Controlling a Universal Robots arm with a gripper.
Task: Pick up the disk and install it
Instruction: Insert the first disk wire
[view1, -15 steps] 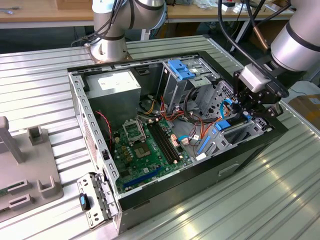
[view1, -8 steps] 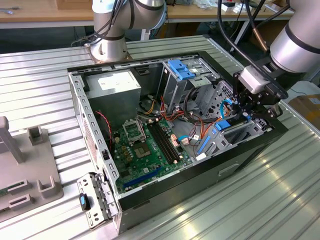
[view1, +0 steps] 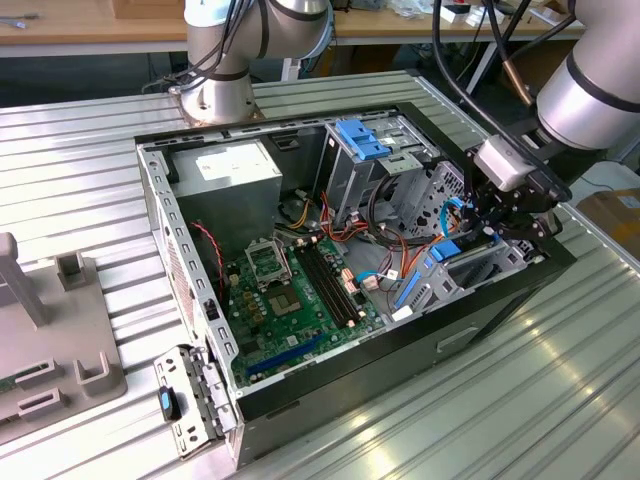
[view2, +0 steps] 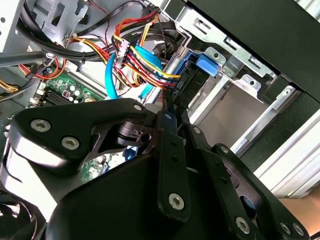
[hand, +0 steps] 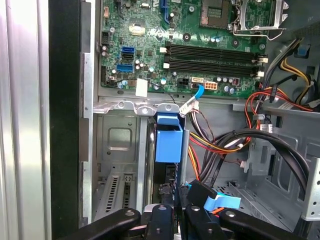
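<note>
The disk (hand: 167, 142) stands on edge in the grey drive cage (view1: 478, 272) at the open computer case's end on the exterior view's right. I see its bright blue rail and a thin black edge below it. In the second wrist view its blue end tab (view2: 207, 65) sits against the cage's metal wall. My gripper (view1: 487, 222) hangs directly over the cage. In both wrist views its black fingers (hand: 161, 220) close in on the disk's edge, and the gripper (view2: 170, 107) is shut on it. The cage walls hide the disk's lower part.
Bundles of red, yellow and black cables (view2: 140, 60) and a blue data cable run close beside the cage. The green motherboard (view1: 290, 300) lies mid-case, a grey power supply (view1: 235, 170) at the back, a blue-latched bay (view1: 362, 138) beyond. The arm's base (view1: 215, 95) stands behind the case.
</note>
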